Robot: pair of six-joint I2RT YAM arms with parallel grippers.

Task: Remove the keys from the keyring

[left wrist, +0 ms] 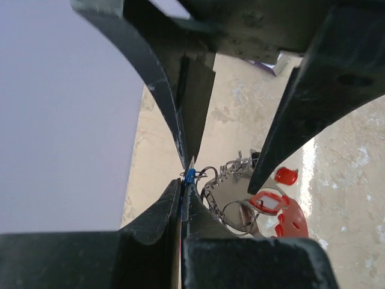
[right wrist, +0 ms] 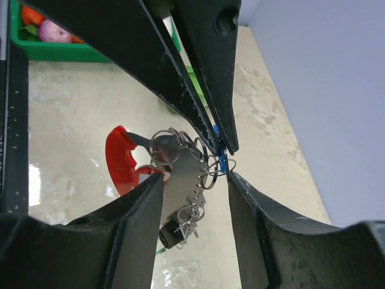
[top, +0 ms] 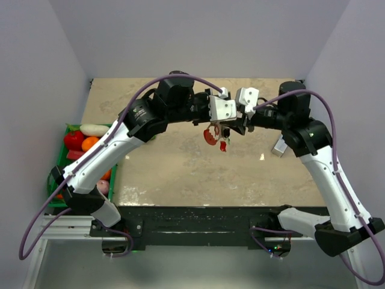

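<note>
**Key bunch hangs between two grippers above the table**

Nearest, a black mounting rail [top: 198, 226] carries both arm bases at the table's near edge. At the left a green basket [top: 68, 127] holds red, orange and pale produce, partly hidden by the left arm [top: 108, 150]. The left gripper [left wrist: 183, 189] has its fingers pressed together on a thin blue piece of the keys [top: 215, 136]. The keys hang above the middle of the table [top: 180, 174], between the two grippers. The keyring [right wrist: 163, 147] and its red fob [right wrist: 120, 159] dangle with them. A red tag [left wrist: 267, 203] bears a white label, with any writing too small to read. The right gripper [right wrist: 195, 177] has its fingers apart, one on each side of the bunch; whether either touches metal is unclear. Beside the right arm [top: 328, 174] a small pale object [top: 278, 146] lies on the table, too small to identify. The surface is mottled beige and glossy. Plain pale walls [top: 198, 36] close it in at the left, far and right sides.
</note>
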